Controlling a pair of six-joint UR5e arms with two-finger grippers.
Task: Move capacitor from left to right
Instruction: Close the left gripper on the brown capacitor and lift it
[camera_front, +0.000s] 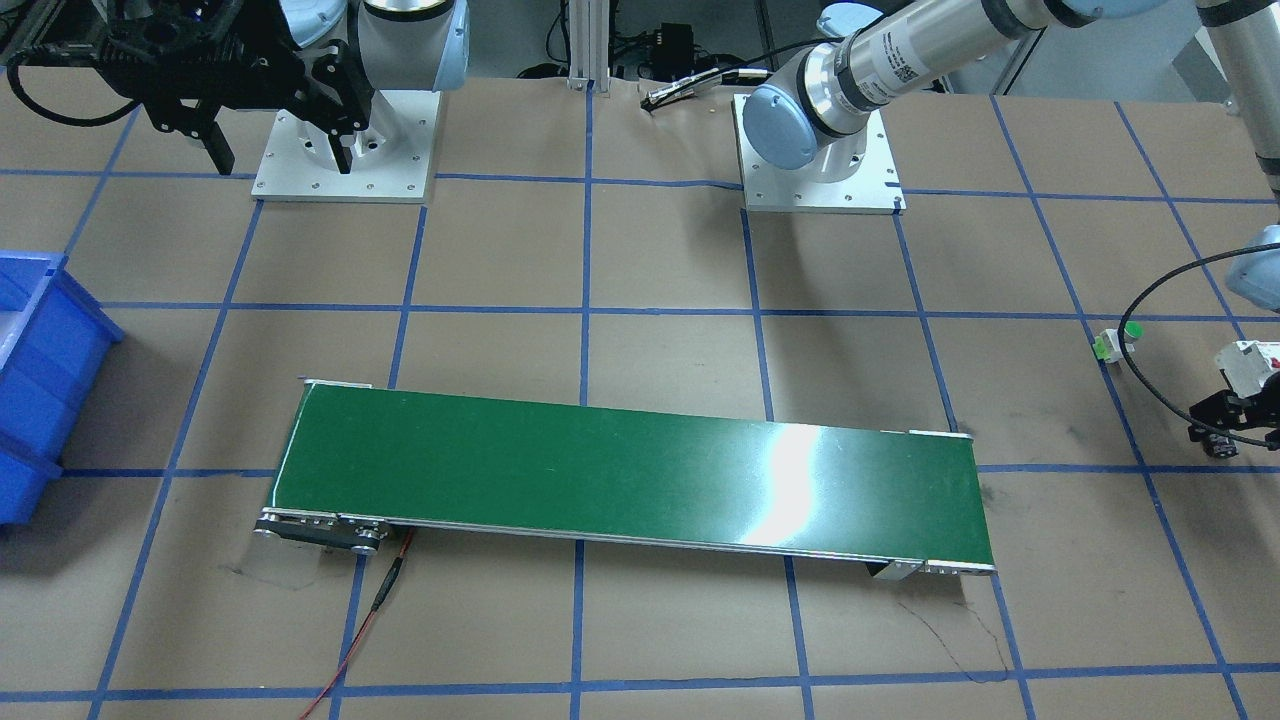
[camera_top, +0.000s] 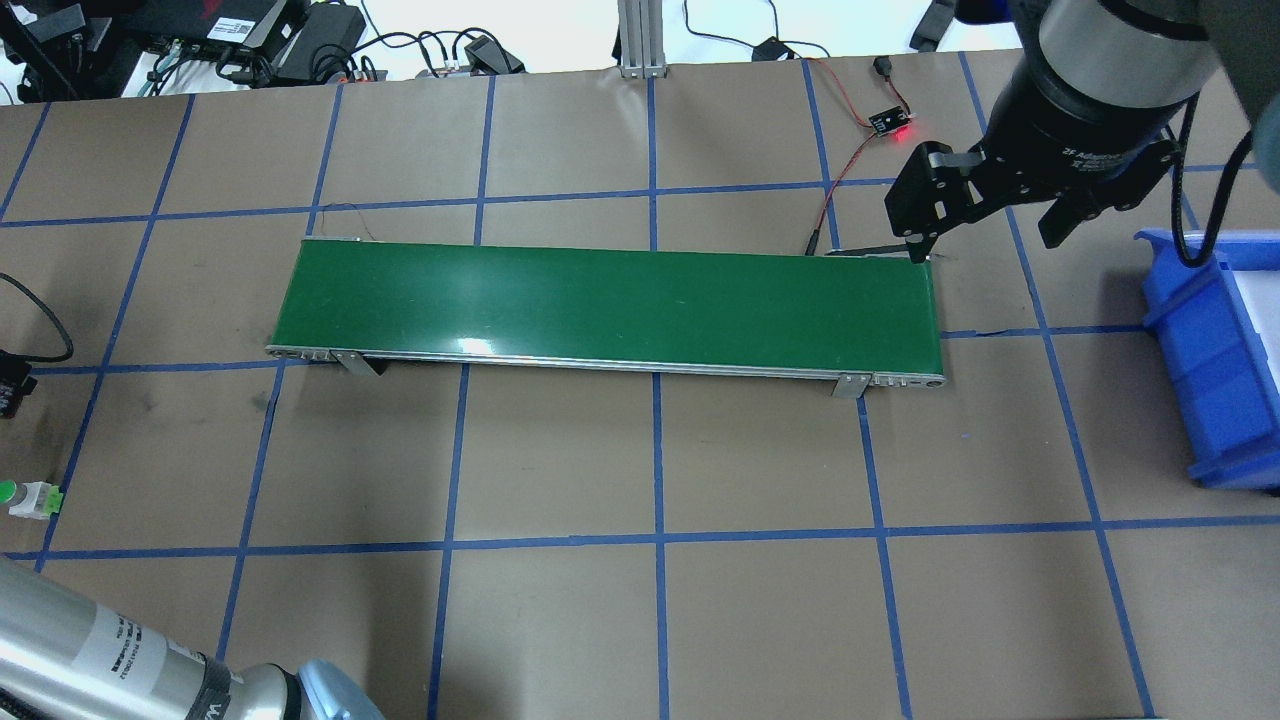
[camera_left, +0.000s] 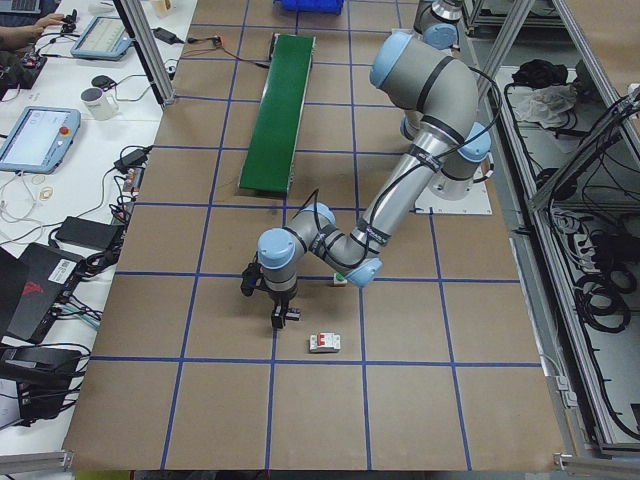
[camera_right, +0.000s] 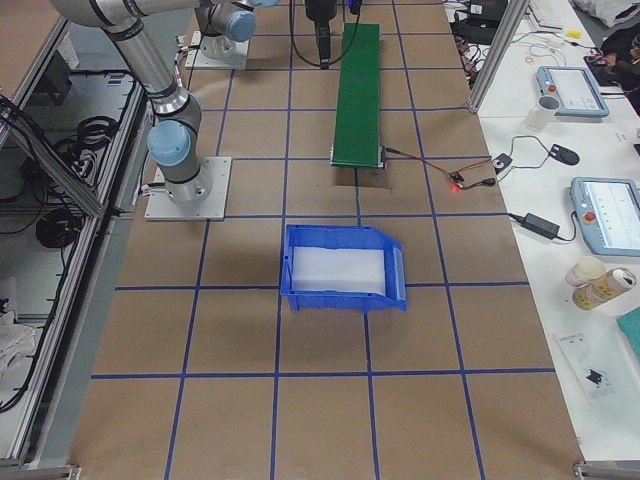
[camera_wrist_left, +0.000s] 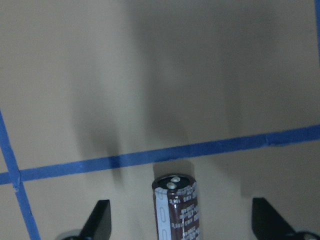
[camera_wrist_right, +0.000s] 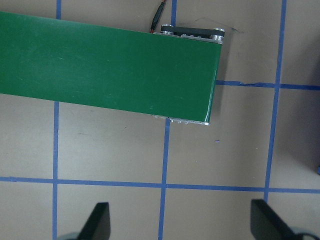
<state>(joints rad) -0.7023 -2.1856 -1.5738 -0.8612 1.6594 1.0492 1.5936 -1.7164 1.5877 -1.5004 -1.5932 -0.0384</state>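
Note:
The capacitor (camera_wrist_left: 176, 210), a dark stubby cylinder with silvery terminals and markings, lies on the brown paper just short of a blue tape line. In the left wrist view it sits between my left gripper's two fingers (camera_wrist_left: 100, 221), which stand wide apart and touch neither side of it. My left gripper (camera_front: 1222, 425) is low over the table at the robot's far left end; it also shows in the exterior left view (camera_left: 283, 312). My right gripper (camera_top: 985, 225) is open and empty, high above the right end of the green conveyor (camera_top: 610, 300).
A white breaker with red marks (camera_front: 1250, 365) and a small white part with a green cap (camera_front: 1110, 343) lie close to the left gripper. A blue bin (camera_top: 1220, 350) stands at the robot's right. A red wire and a small board (camera_top: 885, 122) lie behind the conveyor.

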